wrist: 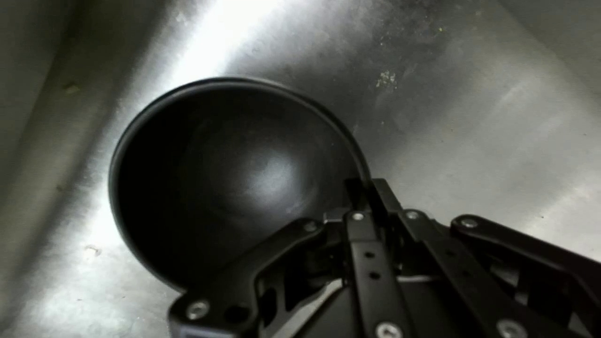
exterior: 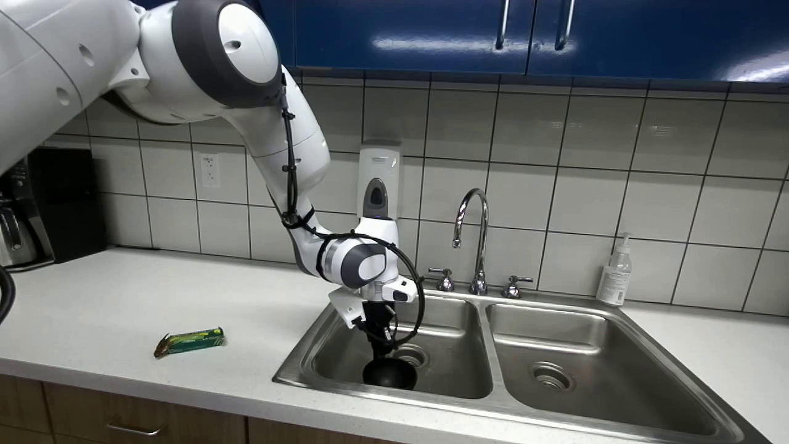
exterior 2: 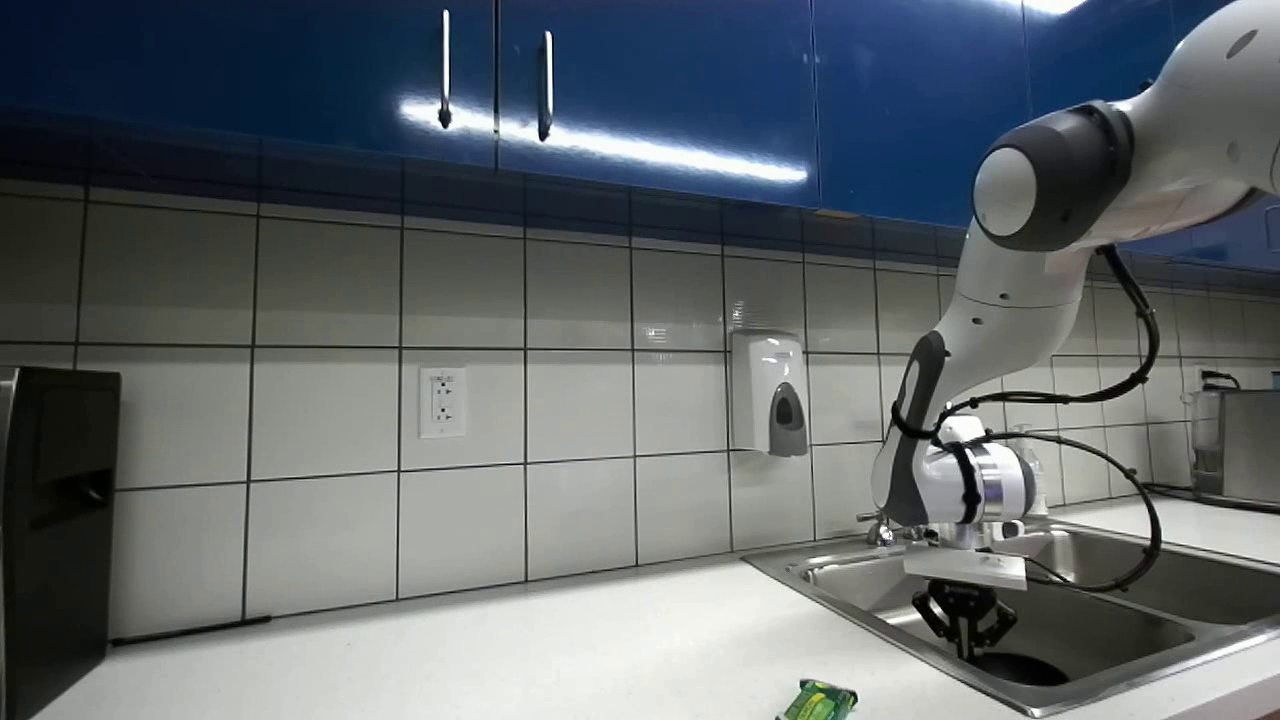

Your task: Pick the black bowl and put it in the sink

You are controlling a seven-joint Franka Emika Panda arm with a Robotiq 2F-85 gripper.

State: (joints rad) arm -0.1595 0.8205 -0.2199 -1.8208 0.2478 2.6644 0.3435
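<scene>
The black bowl (exterior: 389,374) is inside the basin of the steel sink (exterior: 502,377) nearer the green packet, close to its front wall. My gripper (exterior: 381,350) reaches down into that basin. In an exterior view the bowl (exterior 2: 1020,668) is a dark shape beneath the gripper (exterior 2: 966,645), partly hidden by the sink rim (exterior 2: 885,630). In the wrist view the fingers (wrist: 368,188) are closed on the rim of the bowl (wrist: 225,159), one inside and one outside. The bowl opens upward; whether it touches the sink floor (wrist: 479,141) I cannot tell.
A chrome faucet (exterior: 481,240) rises behind the sink. A pump bottle (exterior: 615,274) stands at its back corner, and a soap dispenser (exterior: 378,182) hangs on the wall. A green packet (exterior: 191,341) lies on the counter. A black coffee machine (exterior: 61,206) stands at the far end.
</scene>
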